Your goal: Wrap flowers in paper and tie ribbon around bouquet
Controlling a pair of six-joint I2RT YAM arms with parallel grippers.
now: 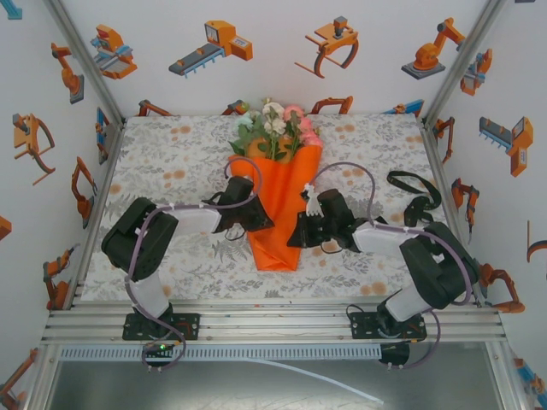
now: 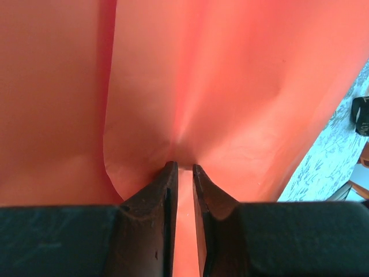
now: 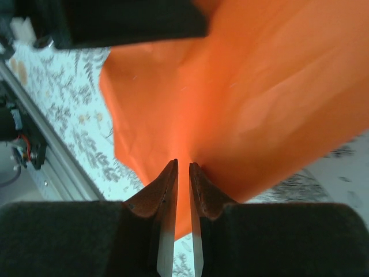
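The bouquet lies mid-table, an orange paper cone with its point toward the near edge. The pink, white and green flowers show above its wide far end. My left gripper is at the cone's left side. In the left wrist view its jaws stand nearly together and are still closing on the paper. My right gripper is at the cone's right side, and it is slightly open and holds no paper. The black ribbon lies loose on the cloth to the right.
The floral tablecloth covers the table, with white walls on the left, back and right. An aluminium rail runs along the near edge. The right arm's elbow sits just in front of the ribbon.
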